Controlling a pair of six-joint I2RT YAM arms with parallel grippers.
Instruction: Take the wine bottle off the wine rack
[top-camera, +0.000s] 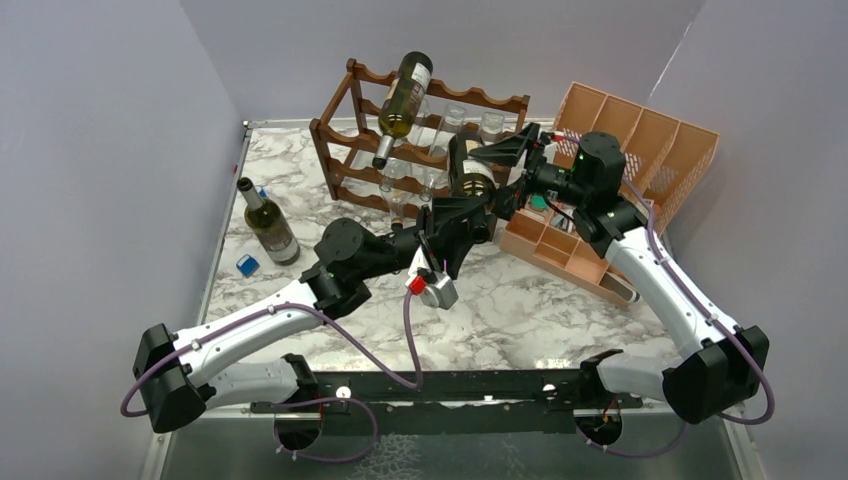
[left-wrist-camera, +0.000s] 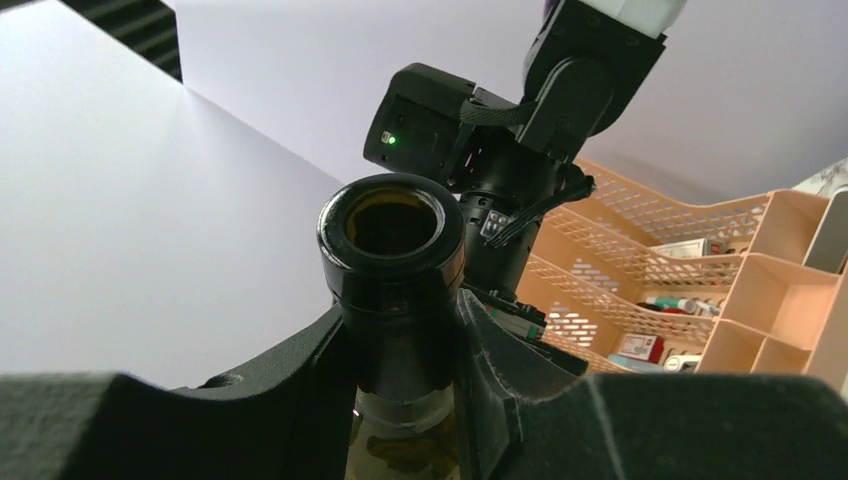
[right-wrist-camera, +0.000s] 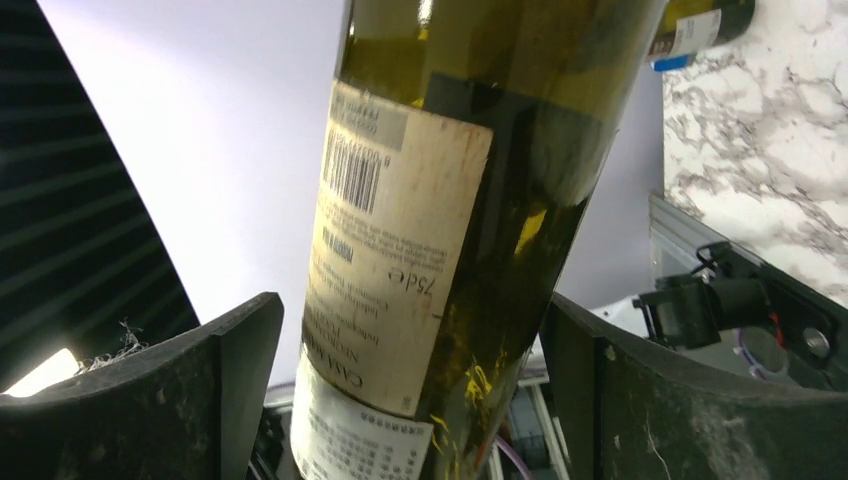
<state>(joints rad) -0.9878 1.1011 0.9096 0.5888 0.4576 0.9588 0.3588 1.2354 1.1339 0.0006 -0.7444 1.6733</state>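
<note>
My left gripper (left-wrist-camera: 405, 345) is clamped tight on the neck of the wine bottle (left-wrist-camera: 390, 275), just under its open mouth. My right gripper (right-wrist-camera: 420, 385) stands with fingers (right-wrist-camera: 230, 390) apart, one on each side of the labelled body, gaps showing. The bottle hangs between my arms just before the wine rack's (top-camera: 325, 160) right end; whether it touches the rails I cannot tell. Beyond, another bottle (top-camera: 405, 95) leans atop the rack.
</note>
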